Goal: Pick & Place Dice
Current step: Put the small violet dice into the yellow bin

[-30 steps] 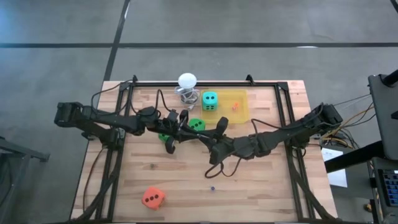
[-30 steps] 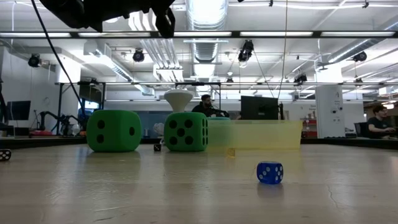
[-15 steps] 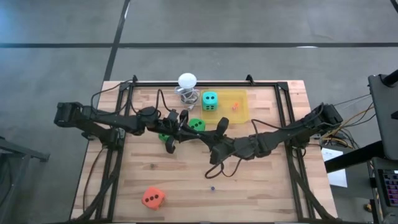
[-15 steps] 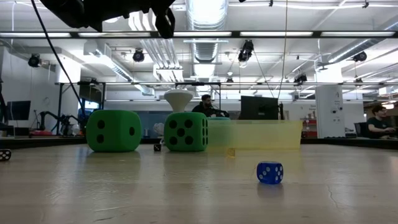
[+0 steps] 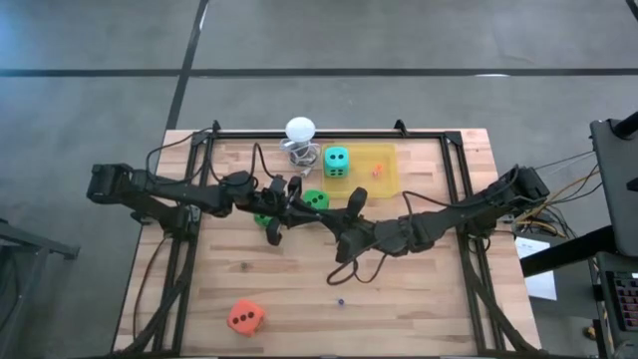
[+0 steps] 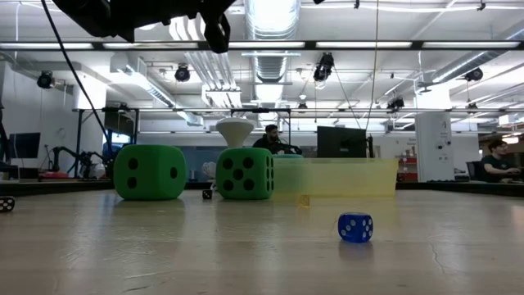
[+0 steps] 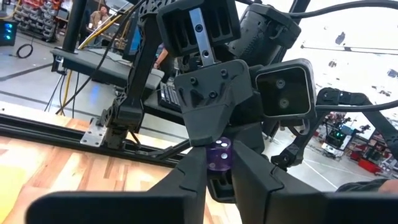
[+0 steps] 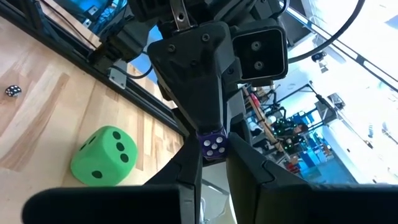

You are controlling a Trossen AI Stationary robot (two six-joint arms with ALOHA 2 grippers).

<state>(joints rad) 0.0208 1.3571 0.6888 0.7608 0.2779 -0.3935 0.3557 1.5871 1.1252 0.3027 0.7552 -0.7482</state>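
Both arms meet level above the table's middle. A small purple die (image 7: 219, 154) (image 8: 213, 147) sits between the tips of my left gripper (image 5: 297, 207) and my right gripper (image 5: 334, 221), and only the right one is shut on it. Two bright green dice (image 5: 315, 199) (image 5: 261, 217) rest on the wood below them. A teal die (image 5: 337, 162) sits in the yellow tray (image 5: 384, 179). An orange-red die (image 5: 245, 316) lies near the front left. My left gripper is letting go of the small purple die between its fingertips, coming level from the table's left. The die is lifted clear above the table. My right gripper pinches the same die by its sides (image 8: 206, 149) at its fingertips, coming level from the table's right, facing the left gripper.
A white lamp with a coiled cord (image 5: 299, 132) stands at the far edge beside the tray. A small blue die (image 6: 354, 227) (image 5: 340, 300) lies on the near middle of the table. Black rails (image 5: 329, 134) frame the tabletop. A tiny orange die (image 5: 377, 171) lies in the tray.
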